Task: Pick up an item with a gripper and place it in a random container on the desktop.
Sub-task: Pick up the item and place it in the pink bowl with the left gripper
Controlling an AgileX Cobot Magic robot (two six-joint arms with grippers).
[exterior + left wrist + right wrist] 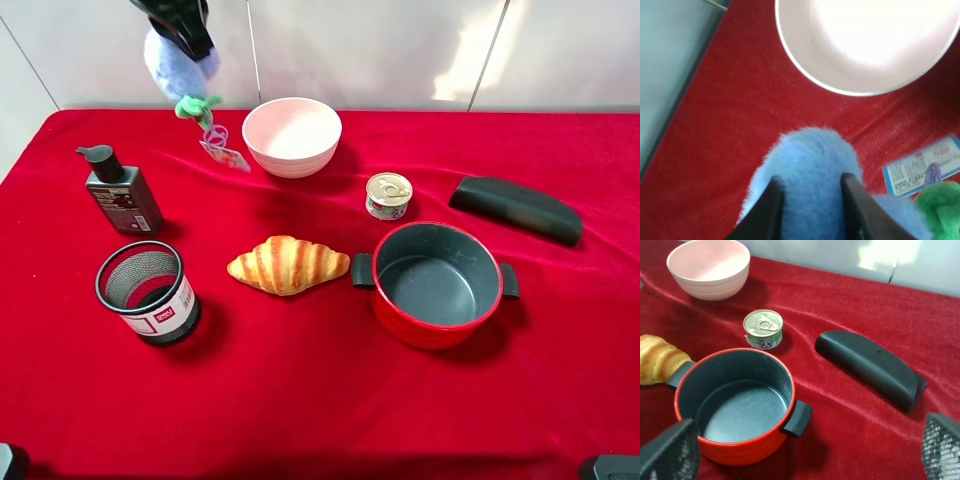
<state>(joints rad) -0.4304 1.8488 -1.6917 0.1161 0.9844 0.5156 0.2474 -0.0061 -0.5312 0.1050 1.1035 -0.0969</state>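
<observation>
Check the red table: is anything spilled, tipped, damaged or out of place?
Nothing looks spilled or damaged. The only oddity is the plush toy, clamped in the left gripper and hanging above the cloth left of the pink bowl, its paper tag dangling.

Croissant [288, 264] between mesh cup [148, 292] and pot [420, 335] (bowl [292, 160] and tin [388, 195] behind)

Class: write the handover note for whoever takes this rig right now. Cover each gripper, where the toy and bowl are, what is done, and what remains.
Left gripper: shut on the plush toy, held in the air, its tag dangling.
Right gripper: open, empty, held still high above the table.
Pink bowl: empty, on the desktop, just right of the toy in the high view.
Done: pick-up.
Left: carry the toy over the bowl and release it.
</observation>
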